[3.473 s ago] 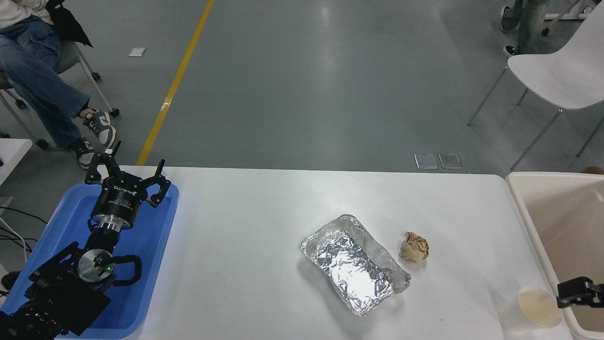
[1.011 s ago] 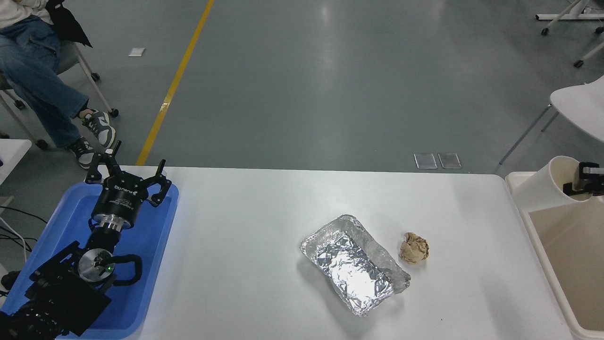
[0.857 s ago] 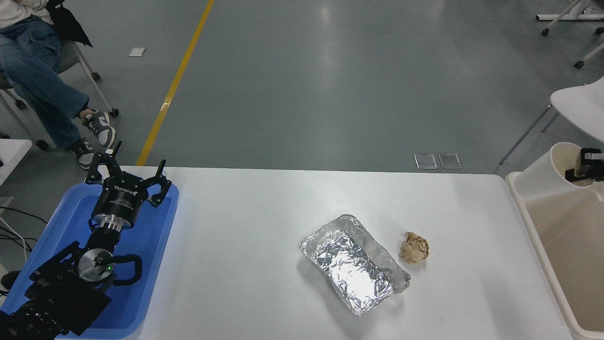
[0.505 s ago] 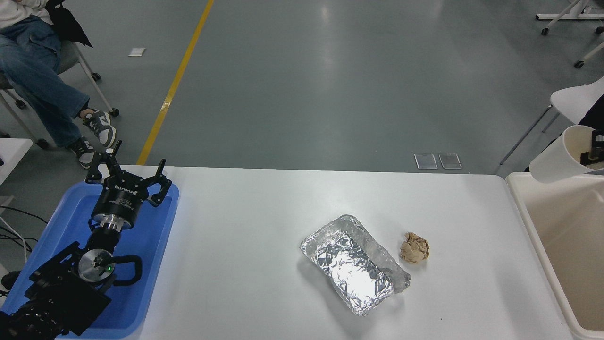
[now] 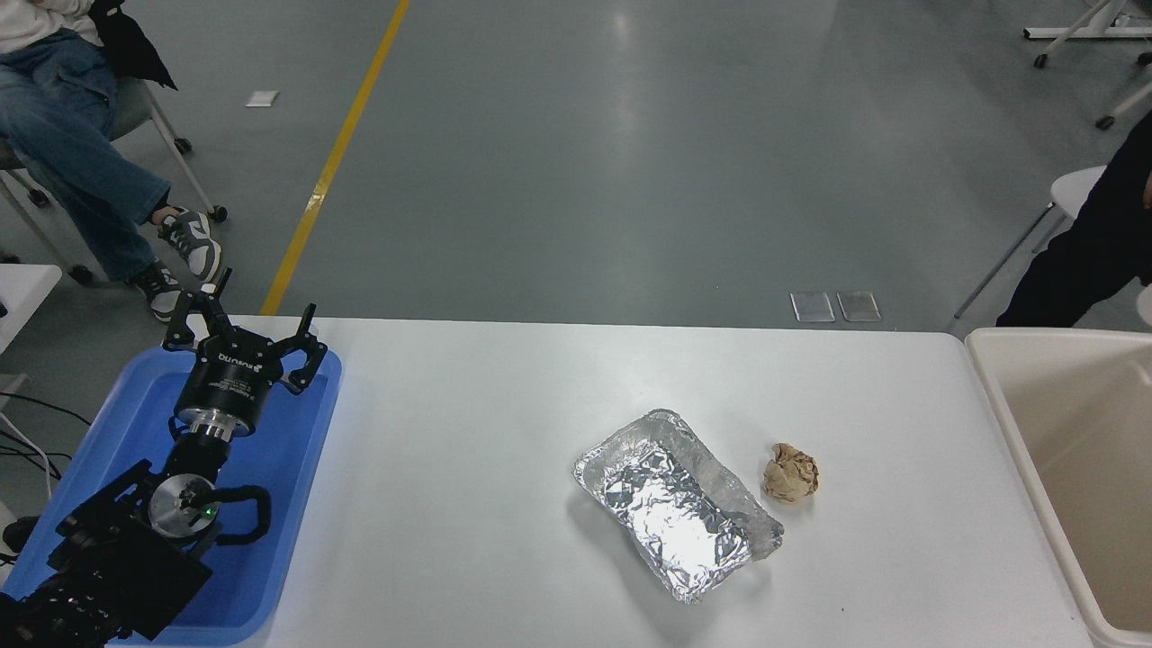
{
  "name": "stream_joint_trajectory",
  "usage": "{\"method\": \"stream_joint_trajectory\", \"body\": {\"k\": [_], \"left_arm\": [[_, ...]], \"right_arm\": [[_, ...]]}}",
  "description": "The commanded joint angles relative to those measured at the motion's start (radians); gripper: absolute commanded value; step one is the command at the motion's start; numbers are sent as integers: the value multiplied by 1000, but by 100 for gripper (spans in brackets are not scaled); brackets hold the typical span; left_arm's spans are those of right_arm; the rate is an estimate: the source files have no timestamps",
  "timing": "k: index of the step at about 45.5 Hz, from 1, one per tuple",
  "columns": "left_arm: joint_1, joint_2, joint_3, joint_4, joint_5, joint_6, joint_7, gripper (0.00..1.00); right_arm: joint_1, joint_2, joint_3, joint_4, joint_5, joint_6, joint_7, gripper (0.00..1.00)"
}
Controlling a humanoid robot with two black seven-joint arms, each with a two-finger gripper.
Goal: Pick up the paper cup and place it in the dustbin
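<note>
From the head view, my left gripper [image 5: 243,335] hangs parked over the blue tray [image 5: 297,468], its fingers spread apart and clamped on nothing. My right gripper is out of frame, and so is the paper cup. Far off to my left gripper's right, across the white table [image 5: 468,468], stands the dustbin [image 5: 999,396]. Between us lie 1 foil tray [image 5: 677,504] and 1 crumpled brown paper ball [image 5: 791,472] just beside it.
</note>
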Motion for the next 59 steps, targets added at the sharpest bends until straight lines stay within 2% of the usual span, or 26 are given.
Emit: {"method": "stream_joint_trajectory", "body": {"k": [1,13,24,36,45,47,52,53,54,59], "left_arm": [[0,0,0,-1,0,0,0,100],[0,0,0,-1,0,0,0,100],[0,0,0,-1,0,0,0,100],[0,0,0,-1,0,0,0,100],[0,0,0,-1,0,0,0,100],[0,0,0,1,0,0,0,100],[0,0,0,-1,0,0,0,100],[0,0,0,-1,0,0,0,100],[0,0,0,-1,0,0,0,100],[0,0,0,1,0,0,0,100]], "right_arm": [[-244,100,1,-200,166,-200,-27,0],[-485,232,34,-288,319,-422,-50,0],[-652,348,53,-317,445,-539,-56,0],[-758,410,119,-317,466,-607,-56,0],[-775,413,143,-315,466,-610,-55,1],[-775,413,143,-314,468,-610,-55,21],[-773,408,140,-305,468,-610,-55,86],[-772,407,139,-303,468,-611,-55,96],[-767,405,139,-302,468,-610,-55,100],[-755,404,131,-295,468,-594,-55,100]]}}
